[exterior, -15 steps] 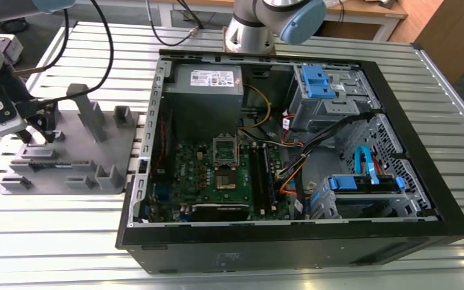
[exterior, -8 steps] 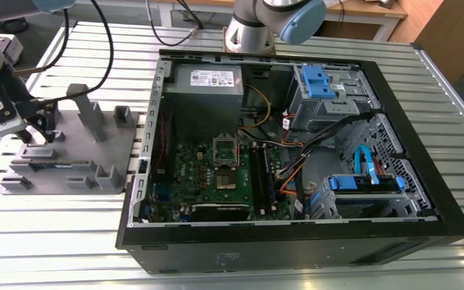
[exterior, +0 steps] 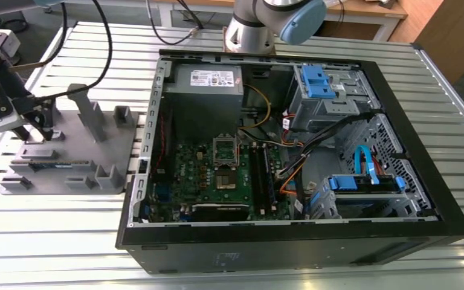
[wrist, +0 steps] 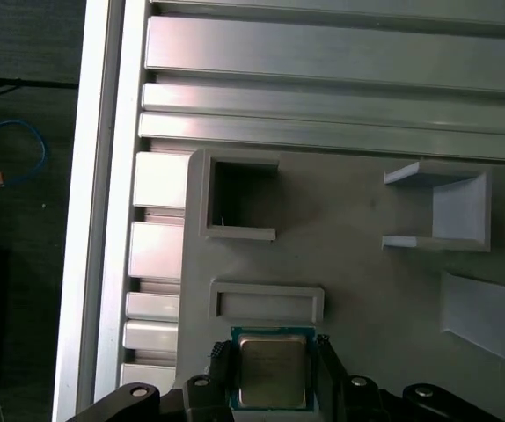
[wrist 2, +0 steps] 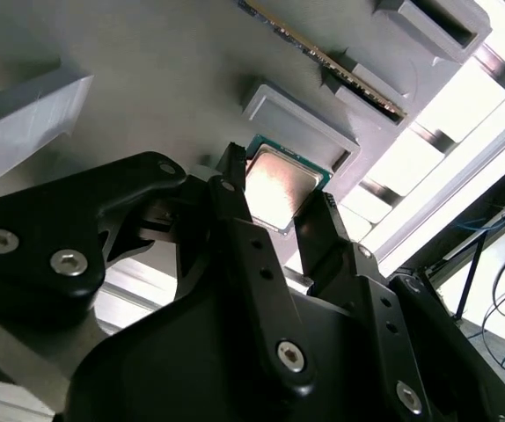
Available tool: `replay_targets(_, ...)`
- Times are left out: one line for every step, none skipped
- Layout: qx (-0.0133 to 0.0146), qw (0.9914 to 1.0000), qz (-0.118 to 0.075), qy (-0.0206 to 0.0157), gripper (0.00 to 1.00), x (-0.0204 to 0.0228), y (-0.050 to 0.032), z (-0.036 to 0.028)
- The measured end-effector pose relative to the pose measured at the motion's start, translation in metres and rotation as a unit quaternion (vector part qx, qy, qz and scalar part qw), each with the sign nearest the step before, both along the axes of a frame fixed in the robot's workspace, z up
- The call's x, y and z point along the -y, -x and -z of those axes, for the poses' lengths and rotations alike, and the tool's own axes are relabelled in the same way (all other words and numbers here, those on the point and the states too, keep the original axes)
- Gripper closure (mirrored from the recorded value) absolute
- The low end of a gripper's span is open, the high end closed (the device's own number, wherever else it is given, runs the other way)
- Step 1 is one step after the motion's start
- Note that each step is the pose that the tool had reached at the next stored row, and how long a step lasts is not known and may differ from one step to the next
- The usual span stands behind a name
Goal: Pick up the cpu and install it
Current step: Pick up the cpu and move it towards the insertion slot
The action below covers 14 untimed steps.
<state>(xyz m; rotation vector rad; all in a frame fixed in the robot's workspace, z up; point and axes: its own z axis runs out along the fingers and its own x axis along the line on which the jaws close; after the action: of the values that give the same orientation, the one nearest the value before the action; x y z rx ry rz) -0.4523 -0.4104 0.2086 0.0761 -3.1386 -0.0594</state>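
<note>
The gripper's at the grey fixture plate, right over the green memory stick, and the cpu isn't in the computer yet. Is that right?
Not quite. The gripper is over the cpu, not the memory stick, which lies apart from it on the grey fixture plate. Both wrist views show this. The rest holds.

Grey fixture plate (exterior: 77,140) holding memory stick (exterior: 55,162), open black computer case (exterior: 296,249), slatted metal table (exterior: 55,241)
</note>
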Motion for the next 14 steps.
replay_targets(0.0,1.0,0.0,0.0,0.53,0.0,0.0,-0.0023)
replay_targets(0.0001,1.0,0.0,0.0,0.53,0.0,0.0,-0.0047)
replay_targets(0.0001,1.0,0.0,0.0,0.53,0.0,0.0,-0.0071)
replay_targets(0.0,1.0,0.0,0.0,0.53,0.0,0.0,-0.0098)
replay_targets(0.0,1.0,0.0,0.0,0.53,0.0,0.0,-0.0128)
replay_targets(0.0,1.0,0.0,0.0,0.53,0.0,0.0,-0.0156)
replay_targets(0.0001,1.0,0.0,0.0,0.53,0.0,0.0,-0.0184)
replay_targets(0.0,1.0,0.0,0.0,0.53,0.0,0.0,-0.0211)
replay_targets(0.0,1.0,0.0,0.0,0.53,0.0,0.0,-0.0235)
replay_targets(0.0,1.0,0.0,0.0,0.53,0.0,0.0,-0.026)
replay_targets(0.0001,1.0,0.0,0.0,0.53,0.0,0.0,-0.0287)
replay_targets(0.0,1.0,0.0,0.0,0.53,0.0,0.0,-0.0318)
replay_targets(0.0001,1.0,0.0,0.0,0.53,0.0,0.0,-0.0347)
replay_targets(0.0,1.0,0.0,0.0,0.53,0.0,0.0,-0.0377)
